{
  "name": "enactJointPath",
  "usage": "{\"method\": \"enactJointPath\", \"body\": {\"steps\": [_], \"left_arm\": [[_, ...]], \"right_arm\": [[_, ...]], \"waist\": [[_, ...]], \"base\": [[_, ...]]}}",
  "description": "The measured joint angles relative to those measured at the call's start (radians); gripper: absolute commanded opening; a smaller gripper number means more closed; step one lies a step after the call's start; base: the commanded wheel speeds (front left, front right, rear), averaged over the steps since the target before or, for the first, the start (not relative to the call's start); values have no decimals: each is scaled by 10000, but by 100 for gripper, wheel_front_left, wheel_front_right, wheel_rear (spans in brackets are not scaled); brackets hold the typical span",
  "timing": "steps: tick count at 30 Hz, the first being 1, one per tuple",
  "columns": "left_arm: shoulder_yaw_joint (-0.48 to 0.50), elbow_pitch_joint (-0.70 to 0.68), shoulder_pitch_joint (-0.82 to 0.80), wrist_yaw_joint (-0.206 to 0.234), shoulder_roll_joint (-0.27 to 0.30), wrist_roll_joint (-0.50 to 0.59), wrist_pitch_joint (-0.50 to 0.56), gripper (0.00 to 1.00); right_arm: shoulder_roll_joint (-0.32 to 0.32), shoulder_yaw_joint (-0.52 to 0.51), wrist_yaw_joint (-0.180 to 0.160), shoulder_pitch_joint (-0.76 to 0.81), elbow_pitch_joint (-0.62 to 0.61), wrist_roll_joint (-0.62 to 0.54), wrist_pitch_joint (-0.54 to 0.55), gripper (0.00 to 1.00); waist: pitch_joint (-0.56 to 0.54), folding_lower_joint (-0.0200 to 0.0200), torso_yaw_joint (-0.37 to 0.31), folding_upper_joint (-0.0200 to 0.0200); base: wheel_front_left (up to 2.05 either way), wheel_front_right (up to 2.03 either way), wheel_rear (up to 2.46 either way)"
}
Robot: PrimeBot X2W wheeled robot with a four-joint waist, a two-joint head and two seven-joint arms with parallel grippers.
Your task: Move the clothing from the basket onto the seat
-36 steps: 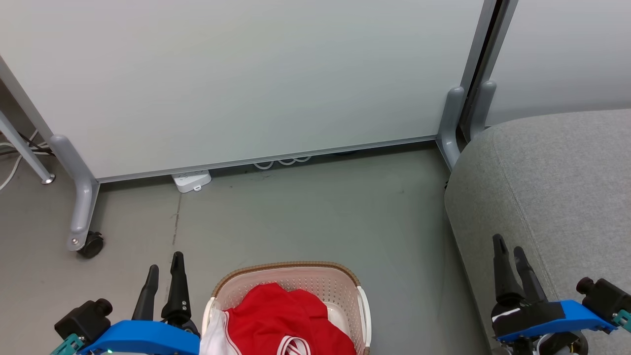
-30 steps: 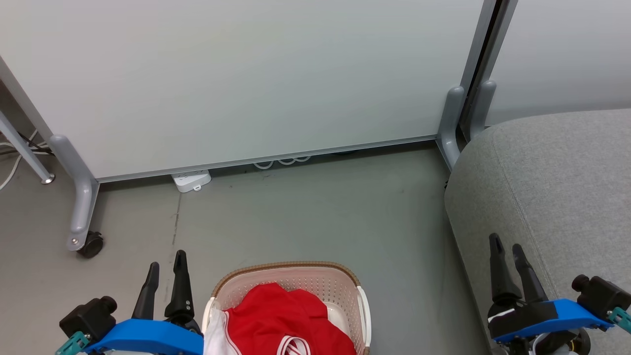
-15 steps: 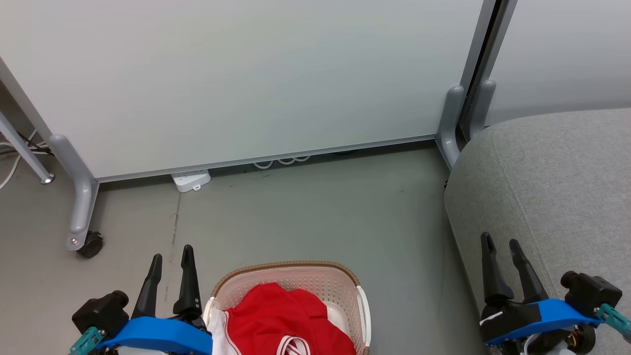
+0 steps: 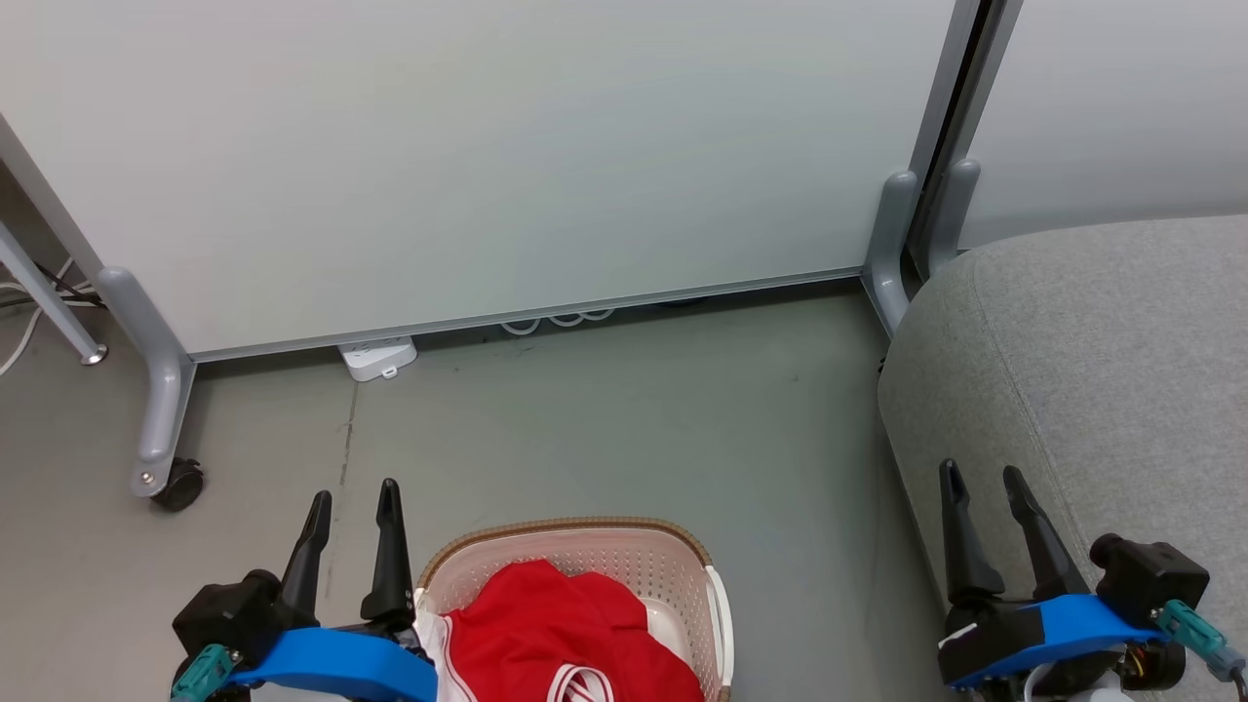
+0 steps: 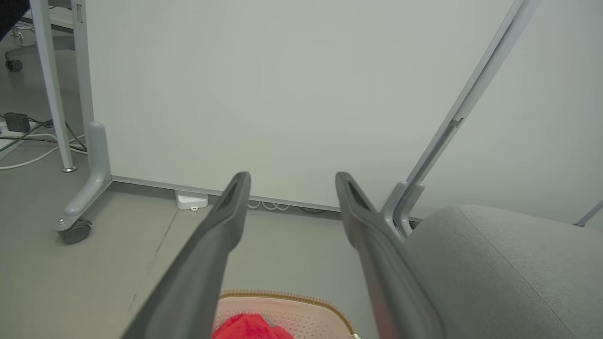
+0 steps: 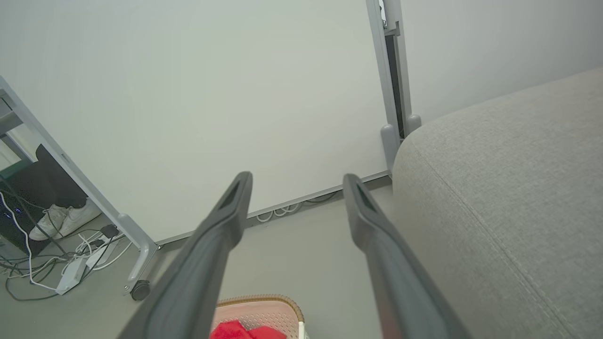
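While your left claw [image 4: 356, 492] and right claw [image 4: 978, 470] gaped wide and empty, the red clothing [image 4: 556, 624] lay in the basket [image 4: 565, 526], just right of your left claw, the nearer; the seat [image 4: 1092, 370] stood by your right claw.

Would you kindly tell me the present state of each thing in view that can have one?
left hand, open, holding nothing, beside the basket
right hand, open, holding nothing, by the seat's edge
clothing, heaped in the basket, not grasped
basket, upright on the floor, holding the clothing
seat, no clothing on its visible part
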Motion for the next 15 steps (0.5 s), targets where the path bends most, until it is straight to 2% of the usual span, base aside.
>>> {"method": "enactJointPath", "body": {"steps": [15], "left_arm": [[-161,-81,-24,169,10,1149,-307,100]], "right_arm": [[-4,63,2,-3,-73,-1233,-230,100]], "waist": [[32,0,-2,0]], "base": [[0,0,0]]}}
